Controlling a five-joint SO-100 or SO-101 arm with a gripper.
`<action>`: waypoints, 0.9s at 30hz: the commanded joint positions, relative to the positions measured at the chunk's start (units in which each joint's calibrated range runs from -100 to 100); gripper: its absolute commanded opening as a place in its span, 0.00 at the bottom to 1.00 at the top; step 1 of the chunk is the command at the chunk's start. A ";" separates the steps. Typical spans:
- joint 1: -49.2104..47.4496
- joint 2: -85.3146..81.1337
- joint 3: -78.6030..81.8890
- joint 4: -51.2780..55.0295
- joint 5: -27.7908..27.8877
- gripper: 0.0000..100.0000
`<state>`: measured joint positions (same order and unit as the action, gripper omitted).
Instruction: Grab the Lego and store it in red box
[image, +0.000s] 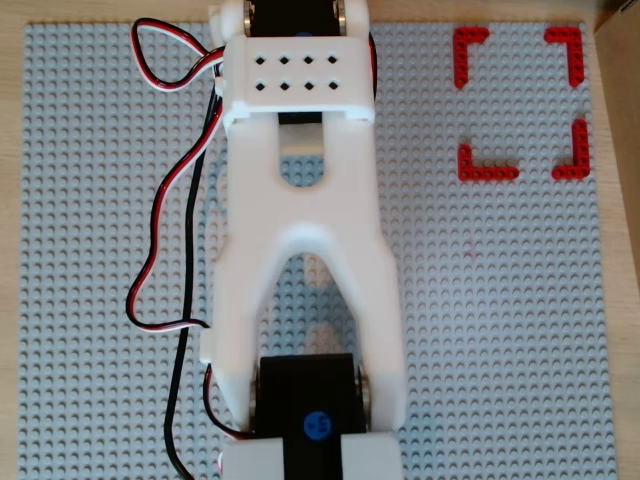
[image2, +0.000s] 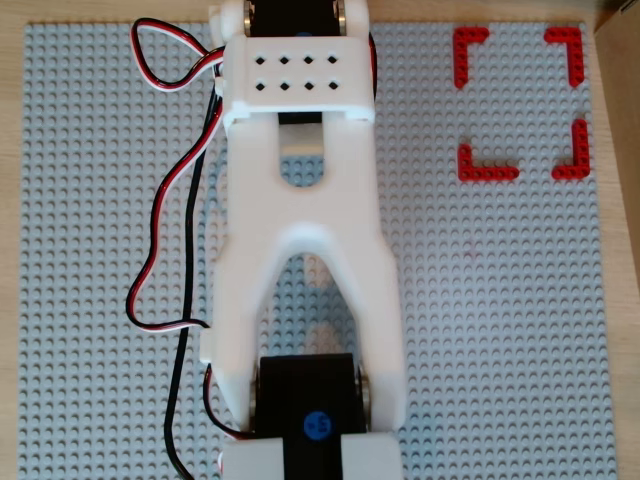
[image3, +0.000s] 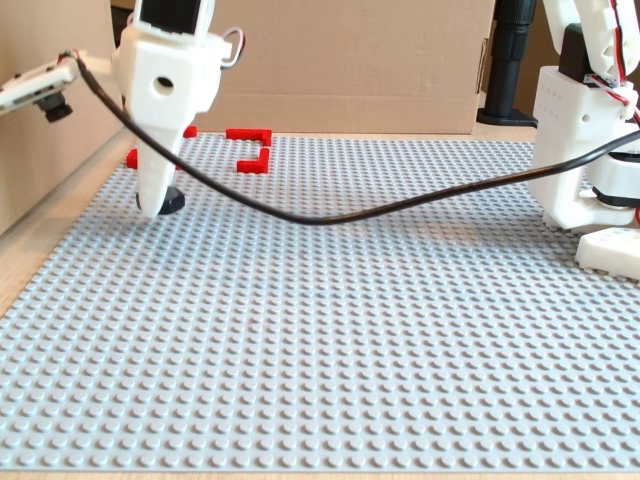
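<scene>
We are at the grasping step: in the fixed view, at the upper left of the frame, our gripper (image3: 160, 205) reaches down onto the grey baseplate (image3: 400, 330) with the dark Lego (image3: 172, 201) right at its tip, though we cannot tell whether the jaws are apart or clamped on it. In both overhead views the arm hides the Lego, while the red box (image: 521, 103) sits empty at the upper right. Next, we judge, a secure grip must come before lifting and carrying.
</scene>
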<state>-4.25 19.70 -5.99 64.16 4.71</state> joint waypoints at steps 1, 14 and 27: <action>-0.03 -9.36 -1.64 3.56 -0.18 0.05; 13.07 -18.93 2.81 5.66 1.23 0.05; 22.15 -18.00 17.63 -15.21 2.90 0.05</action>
<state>16.83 3.72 9.93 53.28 7.40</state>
